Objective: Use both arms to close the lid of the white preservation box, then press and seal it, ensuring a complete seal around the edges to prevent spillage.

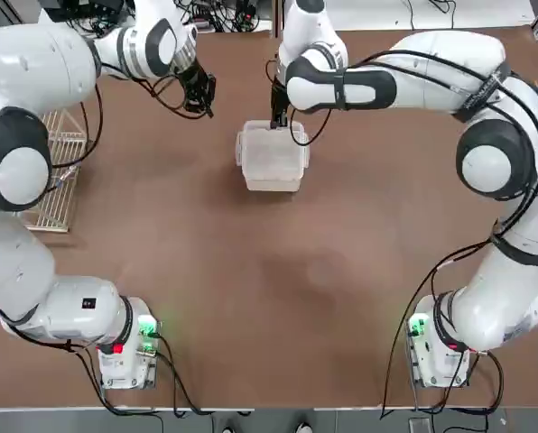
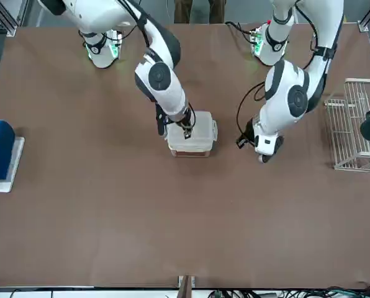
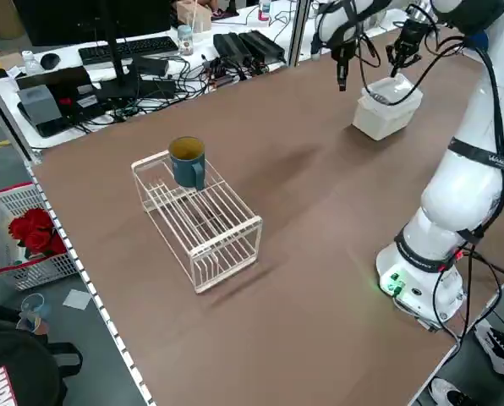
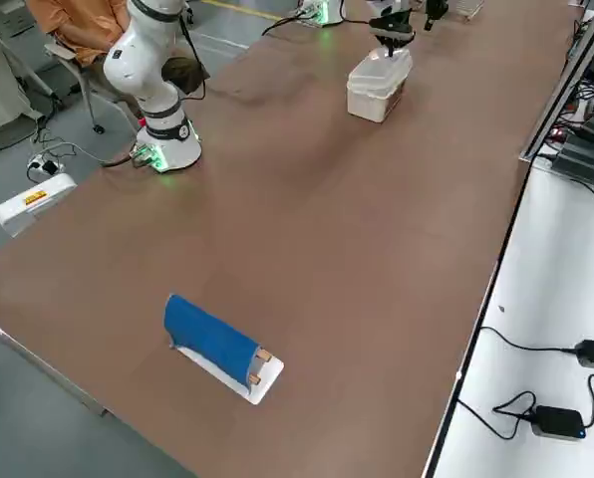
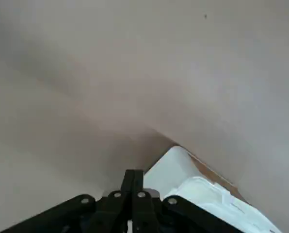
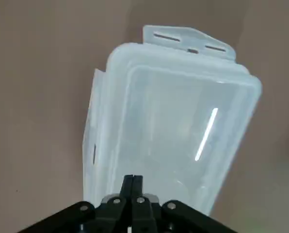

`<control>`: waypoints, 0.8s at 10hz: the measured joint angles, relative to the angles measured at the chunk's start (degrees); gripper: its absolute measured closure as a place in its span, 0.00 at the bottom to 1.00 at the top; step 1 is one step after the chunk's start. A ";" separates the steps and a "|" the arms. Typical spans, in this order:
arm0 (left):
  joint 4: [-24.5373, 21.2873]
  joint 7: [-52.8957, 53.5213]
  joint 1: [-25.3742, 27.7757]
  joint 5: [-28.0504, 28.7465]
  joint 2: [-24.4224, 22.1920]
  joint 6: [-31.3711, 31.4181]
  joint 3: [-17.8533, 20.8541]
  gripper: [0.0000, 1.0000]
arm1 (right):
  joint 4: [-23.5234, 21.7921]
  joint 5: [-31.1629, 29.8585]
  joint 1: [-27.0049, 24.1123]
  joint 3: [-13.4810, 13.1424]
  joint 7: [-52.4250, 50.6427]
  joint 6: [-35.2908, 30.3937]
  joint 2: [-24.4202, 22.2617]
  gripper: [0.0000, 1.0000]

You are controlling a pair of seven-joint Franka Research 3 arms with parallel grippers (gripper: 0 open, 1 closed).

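right end effector (image 6: 133, 182) above lidded box (image 6: 173, 126)

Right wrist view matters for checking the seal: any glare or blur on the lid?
Right wrist view: one bright streak of glare on the lid, edges sharp. Left wrist view: table soft, washed out. Top view: faint arm shadows on the table, box evenly lit.

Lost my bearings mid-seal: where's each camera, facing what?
Top: overhead; left arm, right arm, box.
Front: across table, facing robot; both arms, box.
Left side: raised, over wire rack; left arm.
Right side: raised, over blue block; right arm.
Left wrist: shut left claw, table.
Right wrist: shut right claw over box.
Top, front share box.
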 joint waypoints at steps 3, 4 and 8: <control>-3.67 -3.01 -3.33 -0.02 0.72 6.42 -0.54 0.99 | 0.08 -1.91 0.35 -0.58 0.05 2.08 2.27 0.99; -3.96 -3.79 -4.40 -0.03 1.43 7.31 -0.56 0.99 | 0.13 -1.97 0.71 -0.84 0.10 2.09 2.27 0.99; -4.86 -6.56 -8.32 -0.03 3.68 11.65 -0.64 0.99 | 0.04 -2.03 1.45 -1.27 0.21 2.19 2.32 0.99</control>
